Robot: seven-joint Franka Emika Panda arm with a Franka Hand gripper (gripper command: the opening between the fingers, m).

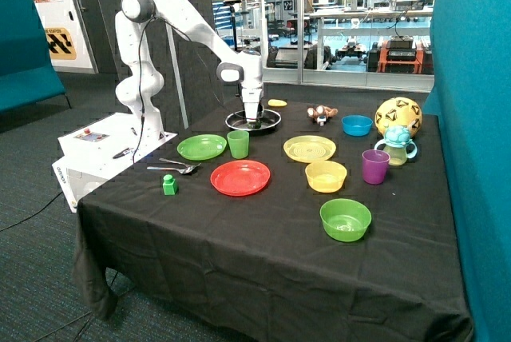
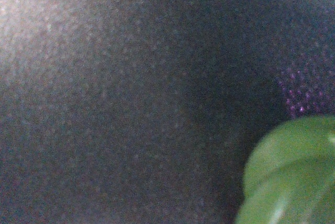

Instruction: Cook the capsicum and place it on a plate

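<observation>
My gripper (image 1: 253,121) reaches straight down into the black round pan (image 1: 273,123) at the back of the table. In the wrist view a rounded, lumpy green surface, the capsicum (image 2: 293,177), fills one corner very close to the camera against the dark pan floor. In the outside view the gripper partly hides the capsicum. The bright green plate (image 1: 202,147) lies on the black cloth in front of the pan, toward the robot's base, with nothing on it.
A green cup (image 1: 238,144) stands beside the green plate. A red plate (image 1: 240,177), yellow plate (image 1: 310,149), yellow bowl (image 1: 326,176), green bowl (image 1: 346,219), purple cup (image 1: 374,166), blue bowl (image 1: 357,125), ball (image 1: 398,114), green block (image 1: 169,184) and spoons (image 1: 176,167) lie around.
</observation>
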